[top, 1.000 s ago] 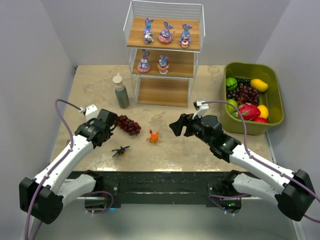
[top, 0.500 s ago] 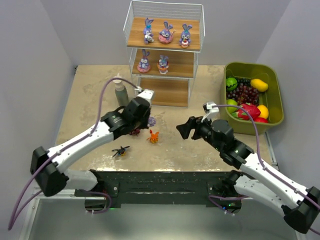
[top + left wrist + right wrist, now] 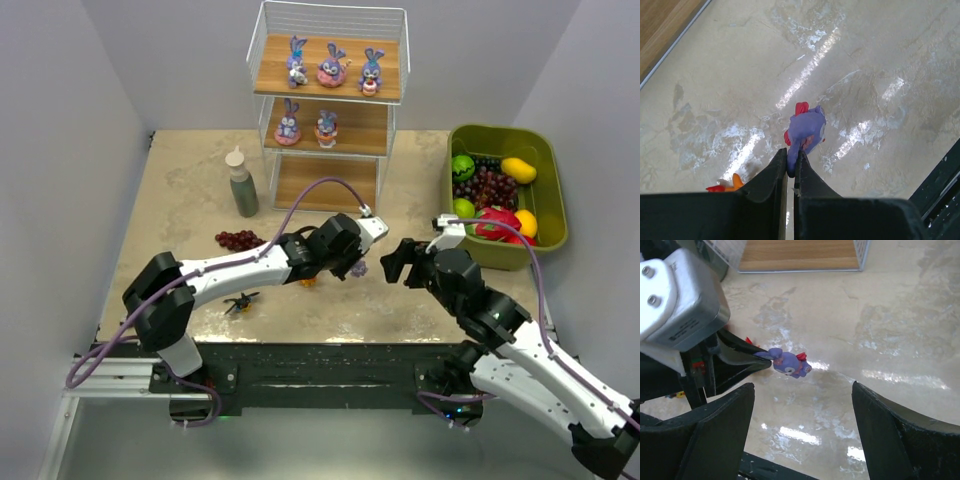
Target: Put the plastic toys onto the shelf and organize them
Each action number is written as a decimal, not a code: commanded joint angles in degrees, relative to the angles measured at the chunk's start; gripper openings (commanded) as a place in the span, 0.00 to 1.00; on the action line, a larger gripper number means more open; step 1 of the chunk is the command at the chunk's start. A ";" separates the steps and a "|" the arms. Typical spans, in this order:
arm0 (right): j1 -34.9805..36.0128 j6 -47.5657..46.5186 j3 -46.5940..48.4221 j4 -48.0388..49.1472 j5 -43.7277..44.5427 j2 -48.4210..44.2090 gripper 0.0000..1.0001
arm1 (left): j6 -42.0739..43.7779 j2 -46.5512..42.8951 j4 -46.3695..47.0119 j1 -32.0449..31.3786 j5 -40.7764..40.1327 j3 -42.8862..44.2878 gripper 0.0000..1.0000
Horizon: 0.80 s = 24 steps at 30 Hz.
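My left gripper (image 3: 791, 160) is shut on the ear of a purple-blue bunny (image 3: 807, 127) with a red bow, which hangs just above the table at mid-front. The bunny (image 3: 790, 362) dangles ahead of my right gripper (image 3: 802, 387), which stands wide open and holds nothing. Seen from above, the two grippers face each other, left (image 3: 360, 262) and right (image 3: 400, 258). The shelf (image 3: 325, 185) stands at the back with three bunnies on its top board and two on the middle one. An orange creature (image 3: 727, 186) lies under the left arm. A black bug (image 3: 240, 300) is near the front.
A dark red grape bunch (image 3: 238, 239) lies on the table left of centre. A grey-green bottle (image 3: 241, 183) stands beside the shelf's left leg. An olive-green bin (image 3: 556, 215) full of fruit sits at the right edge, close behind my right arm.
My left arm has swung right, from beside the grapes to the table's middle, carrying the purple bunny. My right gripper has drawn back to the right, still open.
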 commanded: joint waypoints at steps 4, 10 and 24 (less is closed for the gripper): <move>0.28 3.26 2.74 -5.65 4.09 -2.28 0.82 | 9.12 0.31 10.06 -0.36 6.02 -4.89 0.00; 0.19 4.40 1.42 -5.91 3.65 -3.42 0.81 | 10.53 3.47 10.33 -1.32 3.48 -5.42 0.04; 0.19 5.29 2.39 -9.79 2.95 -6.59 0.80 | 9.30 2.88 7.60 -2.91 -1.63 -3.05 0.61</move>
